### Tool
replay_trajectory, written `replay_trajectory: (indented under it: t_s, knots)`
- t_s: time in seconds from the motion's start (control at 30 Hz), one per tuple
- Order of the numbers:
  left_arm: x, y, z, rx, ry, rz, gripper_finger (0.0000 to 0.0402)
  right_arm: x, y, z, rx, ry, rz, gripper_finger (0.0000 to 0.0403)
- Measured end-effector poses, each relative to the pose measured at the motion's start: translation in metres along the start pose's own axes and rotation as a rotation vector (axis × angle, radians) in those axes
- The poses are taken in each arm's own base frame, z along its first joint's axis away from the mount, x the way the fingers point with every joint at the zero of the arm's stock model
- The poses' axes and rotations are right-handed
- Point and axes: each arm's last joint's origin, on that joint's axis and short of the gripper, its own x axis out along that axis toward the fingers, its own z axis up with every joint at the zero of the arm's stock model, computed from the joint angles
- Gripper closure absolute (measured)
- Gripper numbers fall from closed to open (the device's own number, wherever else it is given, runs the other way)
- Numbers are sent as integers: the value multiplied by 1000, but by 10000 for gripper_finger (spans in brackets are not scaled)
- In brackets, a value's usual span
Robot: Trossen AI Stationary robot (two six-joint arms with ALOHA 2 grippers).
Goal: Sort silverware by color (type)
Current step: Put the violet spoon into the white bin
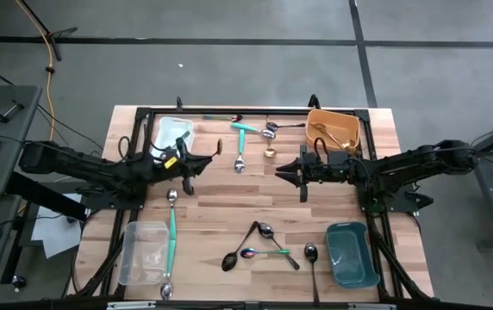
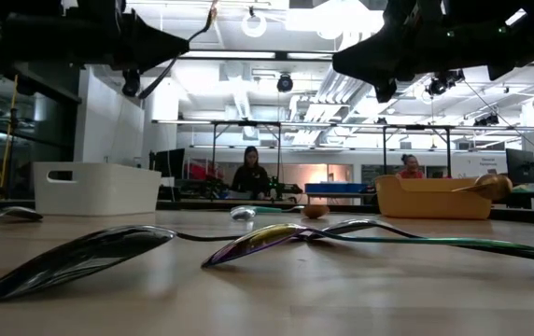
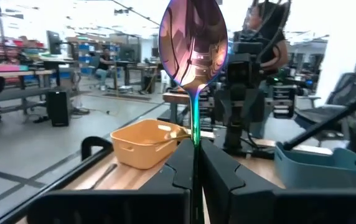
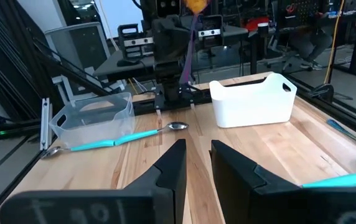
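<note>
You have a bin at each corner of the table: two on the left, two on the right. Spoons cluster near-centre between the near bins; more utensils lie far-centre. Two spoons lie end to end beside the near-left bin.

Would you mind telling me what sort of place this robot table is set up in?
Most likely a robotics lab or workshop: open industrial ceiling with exposed ducts, rows of workbenches with people seated at them, and cables running across a grey concrete floor.
</note>
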Motion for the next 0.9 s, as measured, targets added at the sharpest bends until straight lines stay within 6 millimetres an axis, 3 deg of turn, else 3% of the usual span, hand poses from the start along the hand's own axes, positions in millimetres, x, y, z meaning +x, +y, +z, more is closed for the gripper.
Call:
replay_trajectory:
  t_s: [0.6,0.77,0.9]
  knots:
    - [0,0,0,-8,-3,-7,396,0,0,0,0,0,0,334]
    - [0,6,2,-5,-10,204,396,0,0,0,0,0,0,334]
    - [5,10,18,28,-19,427,396,0,0,0,0,0,1,334]
